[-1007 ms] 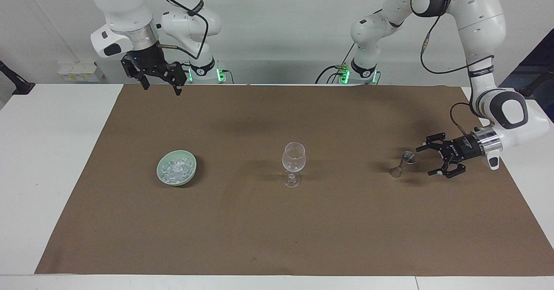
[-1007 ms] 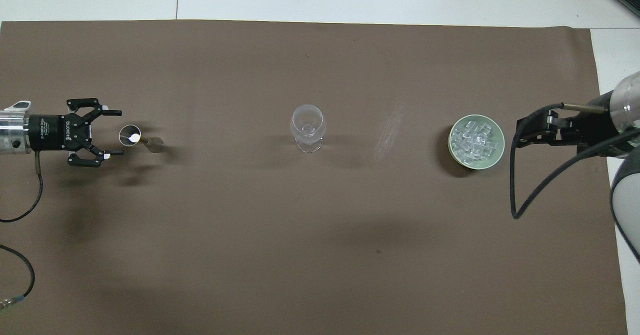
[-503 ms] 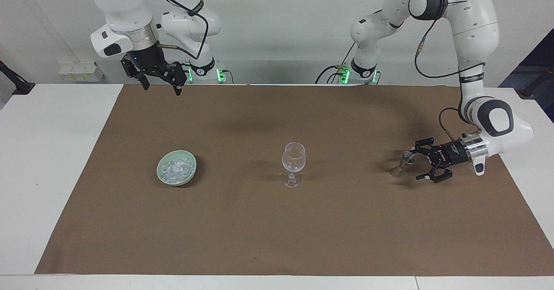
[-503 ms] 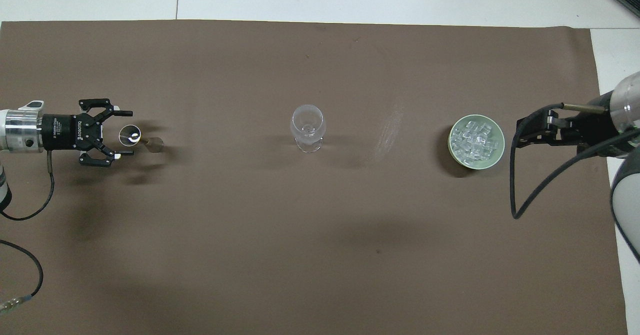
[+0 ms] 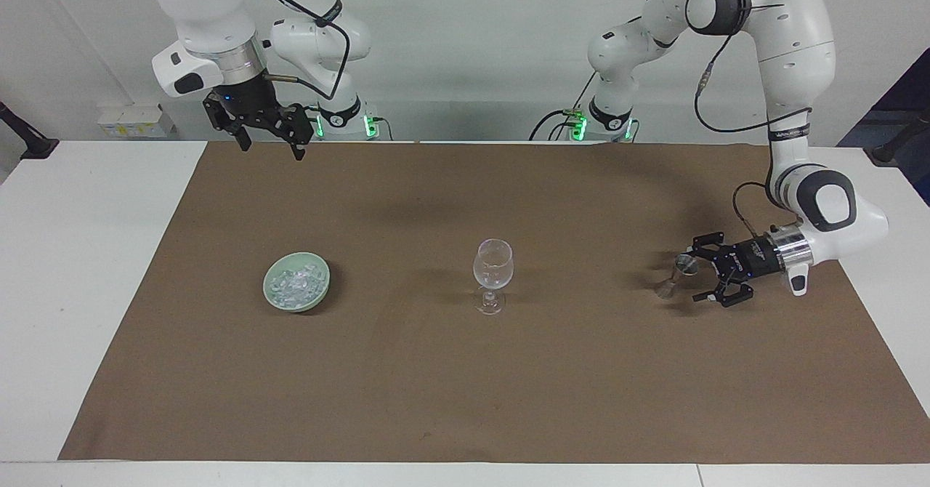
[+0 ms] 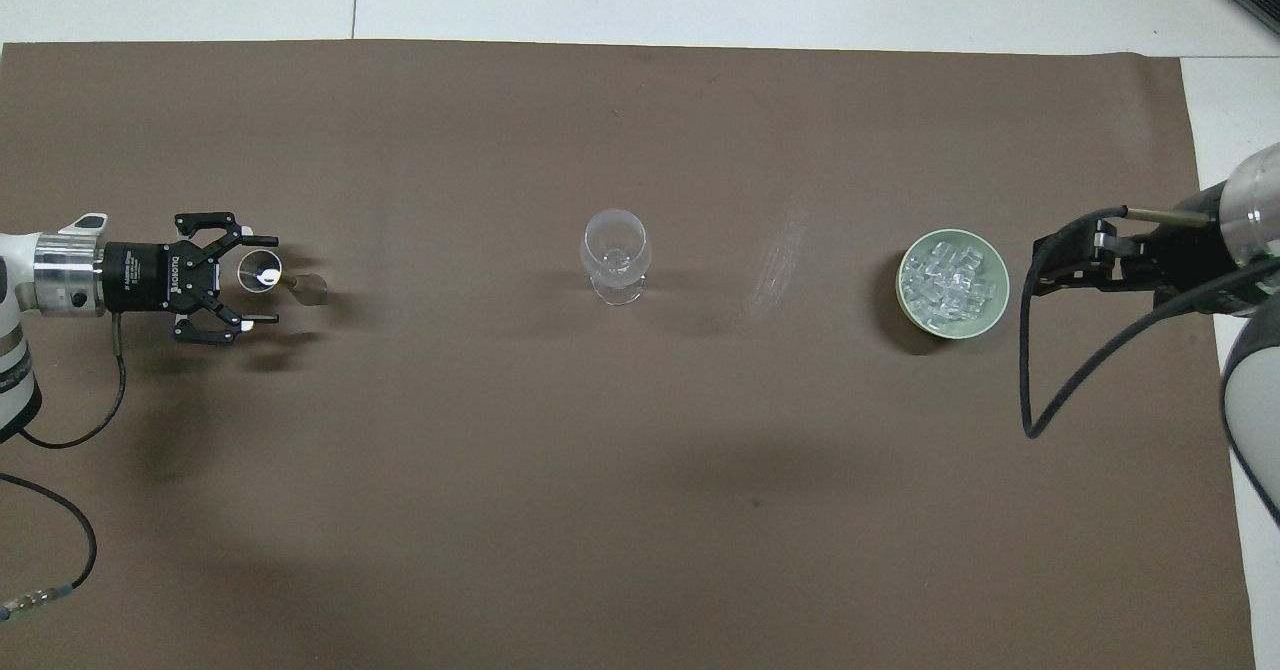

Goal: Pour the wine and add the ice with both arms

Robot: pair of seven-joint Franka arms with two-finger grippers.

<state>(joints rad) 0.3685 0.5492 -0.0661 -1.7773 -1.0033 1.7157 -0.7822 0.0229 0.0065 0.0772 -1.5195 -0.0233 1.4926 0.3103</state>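
An empty wine glass stands mid-mat. Toward the right arm's end sits a pale green bowl holding the ice. A small metal jigger stands toward the left arm's end. My left gripper lies low and level, open, one finger on each side of the jigger's cup without closing on it. My right gripper hangs open and raised over the mat beside the bowl, waiting. No wine shows; the jigger's contents cannot be made out.
A brown mat covers most of the white table. Black cables trail from both arms over the mat's ends.
The left gripper has slid in toward the jigger, so its open fingers now flank the cup. The right arm, glass and bowl have stayed put.
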